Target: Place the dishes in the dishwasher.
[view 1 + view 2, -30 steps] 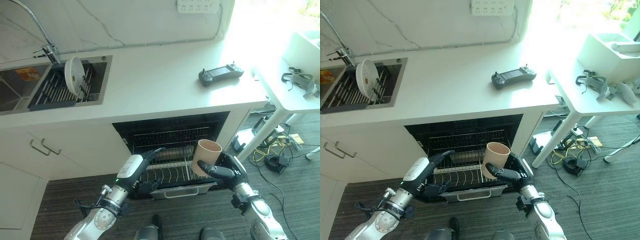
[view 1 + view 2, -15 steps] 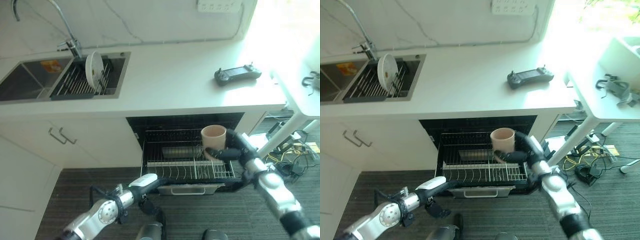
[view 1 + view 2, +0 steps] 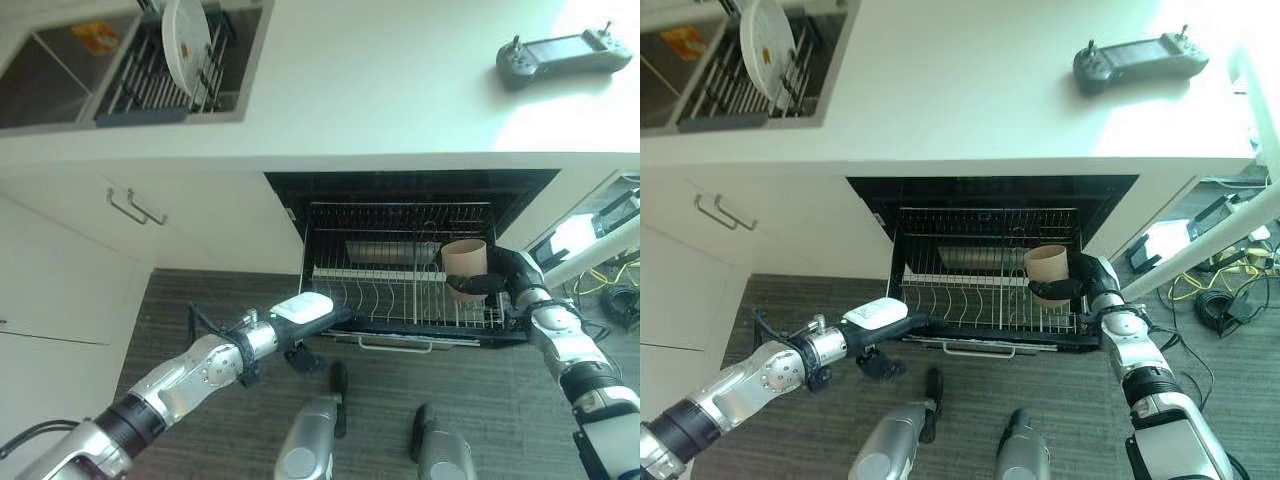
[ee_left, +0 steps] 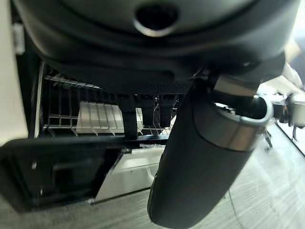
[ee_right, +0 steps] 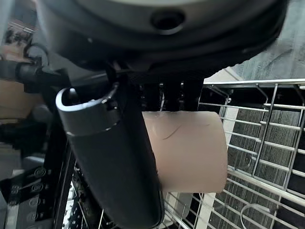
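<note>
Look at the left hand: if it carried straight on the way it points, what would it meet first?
Probably the front edge of the pulled-out dishwasher rack; the left hand points toward it from just beside it, though depth is unclear.

Daylight is flooding in from the right, glaring off the white countertop (image 3: 400,90). The dishwasher (image 3: 400,195) cavity is lying in shadow. Both wrist views are blurring up close.

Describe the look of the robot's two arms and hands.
Both arms are silver-grey metal segments with dark joint rings. The left hand is dark with a white cover on top. The right hand is dark, its thumb a thick black shaft with a shiny metal band.
</note>
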Tool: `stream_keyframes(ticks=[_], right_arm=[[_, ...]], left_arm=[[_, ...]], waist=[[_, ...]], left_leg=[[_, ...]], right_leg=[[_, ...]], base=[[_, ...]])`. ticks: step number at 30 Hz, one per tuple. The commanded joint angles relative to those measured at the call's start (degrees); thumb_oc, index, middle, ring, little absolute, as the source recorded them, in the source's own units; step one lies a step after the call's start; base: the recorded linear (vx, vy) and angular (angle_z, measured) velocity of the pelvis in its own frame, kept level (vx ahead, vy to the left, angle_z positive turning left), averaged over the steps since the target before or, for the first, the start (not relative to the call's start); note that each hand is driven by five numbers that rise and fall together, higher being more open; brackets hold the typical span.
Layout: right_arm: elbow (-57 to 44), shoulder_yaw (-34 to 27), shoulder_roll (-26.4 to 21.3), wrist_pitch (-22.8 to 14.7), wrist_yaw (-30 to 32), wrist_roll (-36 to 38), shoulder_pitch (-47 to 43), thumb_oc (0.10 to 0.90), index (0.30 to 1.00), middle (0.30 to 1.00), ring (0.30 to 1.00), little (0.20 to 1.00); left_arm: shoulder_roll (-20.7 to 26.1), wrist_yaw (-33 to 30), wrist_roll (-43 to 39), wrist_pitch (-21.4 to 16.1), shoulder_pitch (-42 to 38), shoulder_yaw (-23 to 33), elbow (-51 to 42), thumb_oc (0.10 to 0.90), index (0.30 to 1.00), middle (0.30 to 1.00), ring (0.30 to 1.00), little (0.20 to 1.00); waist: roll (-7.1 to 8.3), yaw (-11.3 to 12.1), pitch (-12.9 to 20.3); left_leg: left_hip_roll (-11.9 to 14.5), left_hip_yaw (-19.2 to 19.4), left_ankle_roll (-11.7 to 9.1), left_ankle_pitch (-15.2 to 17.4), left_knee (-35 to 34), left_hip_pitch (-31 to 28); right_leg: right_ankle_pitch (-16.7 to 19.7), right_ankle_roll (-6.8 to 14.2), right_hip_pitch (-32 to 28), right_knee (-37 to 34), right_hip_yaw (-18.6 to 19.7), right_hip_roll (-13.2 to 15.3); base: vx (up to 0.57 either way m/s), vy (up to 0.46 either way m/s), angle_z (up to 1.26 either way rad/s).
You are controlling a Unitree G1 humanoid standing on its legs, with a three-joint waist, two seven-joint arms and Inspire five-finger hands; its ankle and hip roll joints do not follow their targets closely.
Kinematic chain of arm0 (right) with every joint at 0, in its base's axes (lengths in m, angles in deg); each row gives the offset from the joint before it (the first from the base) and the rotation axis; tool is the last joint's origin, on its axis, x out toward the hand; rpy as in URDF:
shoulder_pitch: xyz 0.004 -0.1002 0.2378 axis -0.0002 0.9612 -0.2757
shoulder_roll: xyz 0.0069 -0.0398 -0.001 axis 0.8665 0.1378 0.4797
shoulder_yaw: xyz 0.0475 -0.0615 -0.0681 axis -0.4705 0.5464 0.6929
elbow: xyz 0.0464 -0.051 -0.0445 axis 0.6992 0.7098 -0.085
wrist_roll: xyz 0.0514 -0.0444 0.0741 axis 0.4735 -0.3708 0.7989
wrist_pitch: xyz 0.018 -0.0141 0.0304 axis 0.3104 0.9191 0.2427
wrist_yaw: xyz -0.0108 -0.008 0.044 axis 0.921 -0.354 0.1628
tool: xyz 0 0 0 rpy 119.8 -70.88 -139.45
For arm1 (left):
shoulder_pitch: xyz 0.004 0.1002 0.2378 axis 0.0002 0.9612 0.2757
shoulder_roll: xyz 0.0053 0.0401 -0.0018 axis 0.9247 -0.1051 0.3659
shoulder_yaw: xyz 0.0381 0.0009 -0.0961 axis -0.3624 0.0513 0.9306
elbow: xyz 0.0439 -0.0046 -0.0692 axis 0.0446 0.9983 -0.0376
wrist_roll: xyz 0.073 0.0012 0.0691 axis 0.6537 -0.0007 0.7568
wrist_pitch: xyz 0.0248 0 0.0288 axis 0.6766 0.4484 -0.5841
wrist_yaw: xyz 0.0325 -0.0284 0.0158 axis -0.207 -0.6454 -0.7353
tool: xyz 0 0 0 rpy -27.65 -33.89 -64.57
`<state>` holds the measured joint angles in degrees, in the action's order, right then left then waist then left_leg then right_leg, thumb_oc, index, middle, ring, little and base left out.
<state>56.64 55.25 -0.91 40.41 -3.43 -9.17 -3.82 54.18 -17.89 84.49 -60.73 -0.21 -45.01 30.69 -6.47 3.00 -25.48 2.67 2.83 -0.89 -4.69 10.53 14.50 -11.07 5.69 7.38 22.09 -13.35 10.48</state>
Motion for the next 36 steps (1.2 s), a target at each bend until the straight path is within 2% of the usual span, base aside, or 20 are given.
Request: stream_keyframes(ticks=[1, 7, 12, 13, 20, 21, 22, 24, 25, 27, 29, 36], right_arm=[[-1.26, -0.99, -2.19, -4.4, 1.58, 1.18, -8.15, 0.4, 0.3, 0.3, 0.3, 0.3], [2.27, -0.01, -0.58, -3.72, 3.57, 1.22, -11.74, 0.4, 0.3, 0.3, 0.3, 0.3], [2.86, 0.23, 0.1, -3.15, 4.4, 1.35, -12.33, 0.4, 0.3, 0.3, 0.3, 0.3], [4.66, -0.05, 1.98, -1.69, 6.83, 3.21, -13.02, 0.4, 0.3, 0.3, 0.3, 0.3], [5.05, -0.25, 2.77, -1.23, 6.42, 3.55, -13.1, 0.4, 0.3, 0.3, 0.3, 0.3], [4.93, 0.2, 4.21, -0.73, 7.39, 3.09, -12.74, 0.4, 0.3, 0.3, 0.3, 0.3], [5.01, 0.41, 5.65, -0.43, 10.78, 1.36, -11.96, 0.8, 0.9, 0.9, 0.9, 0.9], [4.06, -0.06, 6.05, -4.68, 24.61, -6.99, -10.1, 0.8, 0.9, 0.9, 0.9, 0.9], [2.11, -0.53, 5.69, -4.87, 27.62, -9.37, -9.7, 0.8, 0.9, 0.9, 0.9, 0.9], [-0.83, -0.69, 5.56, -7.95, 32.29, -11.89, -8.34, 0.8, 0.9, 0.9, 0.9, 0.9], [-4.37, -0.24, 5.8, -9.81, 36.57, -15.05, -7.22, 0.8, 0.9, 0.9, 0.9, 0.9], [-9.05, -0.6, 7.08, -11.33, 41.35, -16.49, -2.83, 0.8, 0.9, 0.9, 0.9, 0.9]], left_arm=[[1.84, -6.63, 4.78, 1.9, -0.46, 2.55, 1.06, 0.8, 0.9, 0.9, 0.9, 0.9], [1.69, -8.13, 6.14, 2.59, -5.26, 0.46, 2.54, 0.8, 0.9, 0.9, 0.9, 0.9], [1.55, -8.38, 6.46, 2.9, -6.08, -0.2, 2.82, 0.8, 0.9, 0.9, 0.9, 0.9], [1.06, -9.26, 7.27, 4.0, -6.85, -1.37, 2.69, 0.8, 0.9, 0.9, 0.9, 0.9], [0.82, -9.6, 7.18, 4.43, -7.27, -1.83, 2.64, 0.8, 0.9, 0.9, 0.9, 0.9], [0.46, -10.36, 7.24, 4.83, -7.7, -2.68, 3.03, 0.8, 0.9, 0.9, 0.9, 0.9], [-0.55, -10.78, 7.78, 5.51, -7.51, -3.03, 3.08, 0.8, 0.9, 0.9, 0.9, 0.9], [-2.08, -11.84, 9.07, 6.5, -5.73, -3.19, 3.08, 0.8, 0.9, 0.9, 0.9, 0.9], [-2.71, -12.07, 9.64, 6.79, -4.68, -2.92, 3.02, 0.8, 0.9, 0.9, 0.9, 0.9], [-3.58, -13.18, 10.98, 6.18, -2.82, -2.63, 3.69, 0.8, 0.9, 0.9, 0.9, 0.9], [-5.03, -14.32, 12.37, 6.21, -1.04, -2.37, 3.87, 0.8, 0.9, 0.9, 0.9, 0.9], [-7.08, -15.75, 13.72, 6.91, 0.88, -1.93, 4.27, 0.8, 0.9, 0.9, 0.9, 0.9]], waist=[[0.5, 0.27, 0.81], [-0.02, 0.33, -2.46], [-0.1, 0.26, -3.06], [-0.54, 0.03, -4.31], [-0.64, 0.03, -4.31], [-0.71, -0.22, -4.31], [-0.79, -0.35, -4.31], [-1.34, -0.79, -4.31], [-1.63, -1.05, -4.31], [-1.81, -1.34, -4.31], [-2.13, -1.7, -4.31], [-2.74, -2.73, -4.31]], left_leg=[[1.72, 1.28, 0.2, 12.33, 6.65, -2.85], [1.57, 1.59, 0.2, 11.63, 6.65, -0.7], [1.66, 1.89, 0.18, 11.46, 6.65, -0.17], [1.66, 2.29, 0.21, 11.25, 6.65, 0.55], [1.63, 2.42, 0.26, 11.23, 6.65, 1.03], [1.67, 2.65, 0.28, 11.27, 6.65, 1.31], [1.63, 2.77, 0.35, 11.31, 6.65, 1.39], [1.7, 3.05, 0.42, 11.29, 6.65, 1.67], [1.64, 3.22, 0.42, 11.44, 6.65, 1.83], [1.63, 3.32, 0.4, 11.67, 6.65, 1.8], [1.56, 3.62, 0.48, 11.8, 6.65, 1.52], [1.45, 4.21, 0.54, 12.25, 6.65, 1.11]], right_leg=[[3.49, -0.34, 0.92, -4.9, 1.44, -0.69], [4.49, -0.52, 2.97, -4.9, 1.37, -0.67], [4.76, -0.55, 3.64, -4.9, 1.5, -0.74], [5.14, -0.61, 4.57, -4.9, 1.79, -0.84], [5.28, -0.61, 5.13, -4.9, 1.95, -0.87], [5.35, -0.61, 5.51, -4.9, 2.13, -0.87], [5.37, -0.73, 5.69, -4.9, 2.29, -1.0], [5.57, -0.8, 6.15, -4.9, 2.69, -1.07], [5.55, -0.78, 6.48, -4.9, 2.8, -1.06], [5.39, -0.7, 6.66, -4.9, 2.93, -1.08], [5.25, -0.71, 6.58, -4.9, 3.13, -0.97], [4.96, -0.69, 6.61, -4.9, 3.36, -0.81]], base=[[-0.1, -0.011, 0.0], [-0.08, -0.016, 0.03], [-0.03, 0.002, 0.0], [-0.06, 0.022, -0.07], [-0.01, 0.006, -0.02], [0.0, 0.038, -0.03], [0.01, 0.051, -0.07], [0.02, 0.064, -0.13], [0.01, 0.063, -0.15], [0.0, 0.046, -0.1], [0.01, 0.056, -0.03], [0.0, 0.038, -0.04]])
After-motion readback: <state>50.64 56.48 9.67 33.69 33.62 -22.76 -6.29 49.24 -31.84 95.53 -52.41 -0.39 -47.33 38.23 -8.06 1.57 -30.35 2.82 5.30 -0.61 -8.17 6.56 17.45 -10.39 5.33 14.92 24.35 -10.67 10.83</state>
